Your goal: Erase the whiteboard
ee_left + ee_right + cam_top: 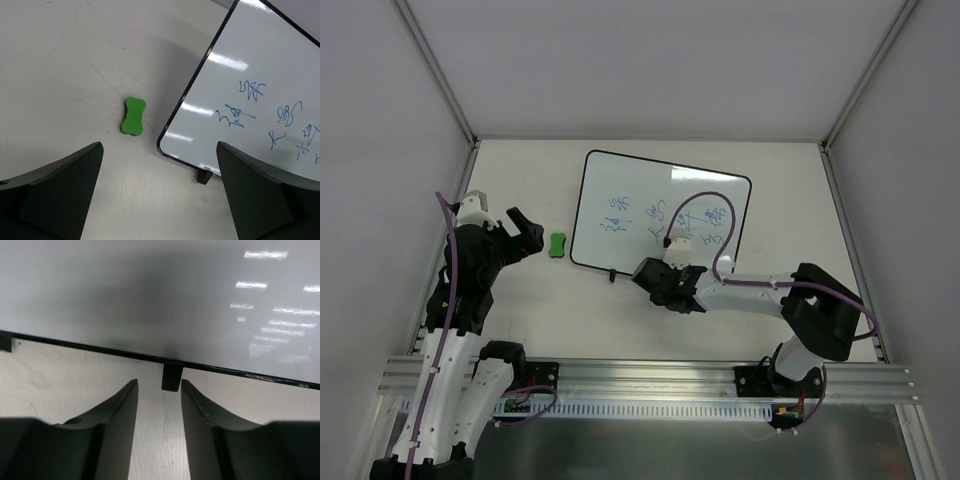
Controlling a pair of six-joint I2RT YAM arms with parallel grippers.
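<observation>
Left hand (160,146) gapes wide, empty, above green eraser (133,116) lying beside the whiteboard (660,210). Right hand (159,384), narrowly parted and empty, faces the board's black foot (171,376).

glossy whiteboard (260,60), matt scuffed table (65,65), matt green block (133,116)

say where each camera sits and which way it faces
Top: above and behind the arms, looking down on the table, whiteboard and green block; left arm and right arm show.
Left wrist: over the table, looking down at the block and the whiteboard's corner; the open left fingers frame the bottom.
Right wrist: low, facing the whiteboard's near edge and a black foot; the right fingers show.
Shared: top and left wrist both see the block.
</observation>
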